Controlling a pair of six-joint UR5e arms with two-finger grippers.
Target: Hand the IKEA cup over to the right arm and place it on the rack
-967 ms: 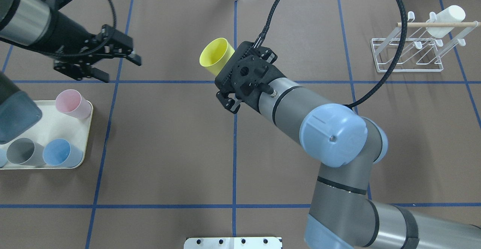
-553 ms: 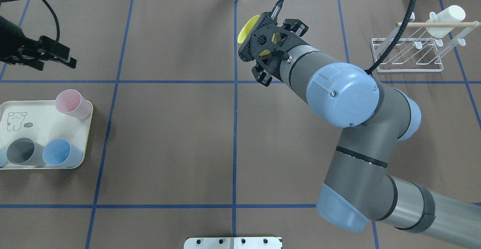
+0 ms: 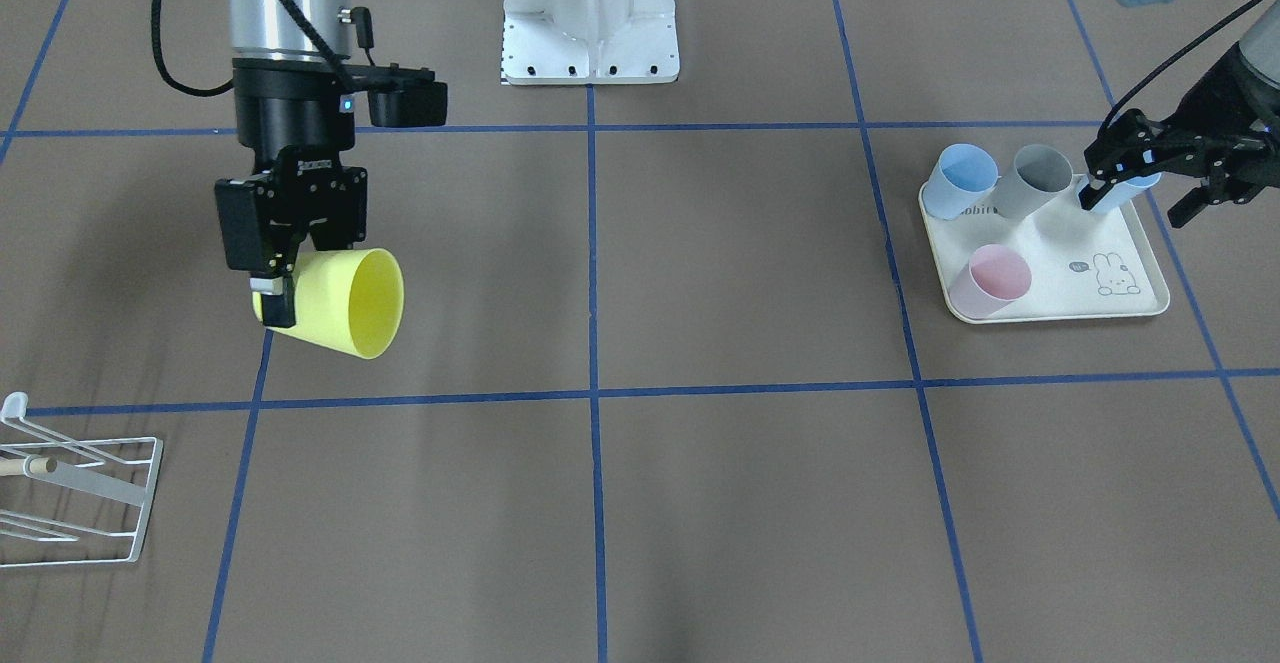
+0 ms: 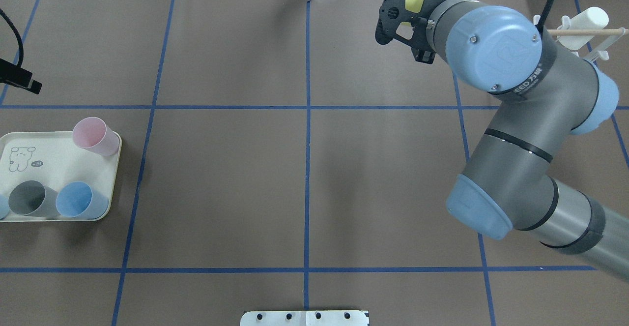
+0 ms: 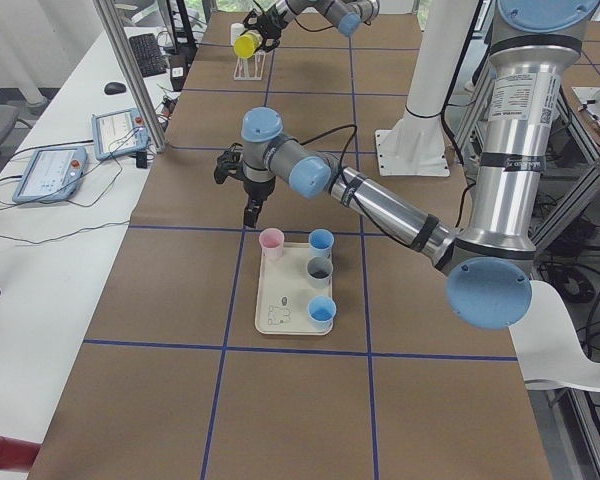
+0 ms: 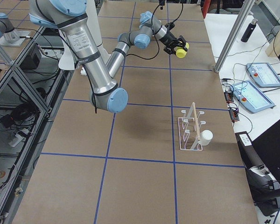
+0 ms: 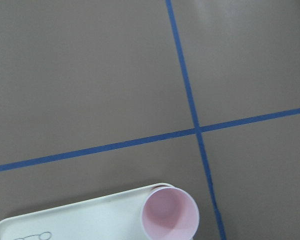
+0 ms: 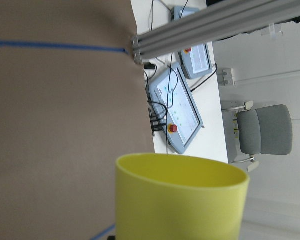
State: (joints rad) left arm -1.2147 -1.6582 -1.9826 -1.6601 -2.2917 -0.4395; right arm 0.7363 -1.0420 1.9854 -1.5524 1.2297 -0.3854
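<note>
— Yellow cup (image 3: 345, 303), that's the one? Where is it against the rack (image 6: 190, 133)?
— Well apart from it, off toward the table's middle, up in the air and lying on its side. The right gripper (image 3: 283, 305) has its fingers clamped on the cup's base end.
— And the left gripper (image 3: 1140, 193)?
— Far from the rack, at the opposite end of the table, fingers spread wide with nothing between them, above the cream tray (image 3: 1060, 273).
— Anything on the rack?
— One white cup (image 6: 206, 137) sits on it.
</note>
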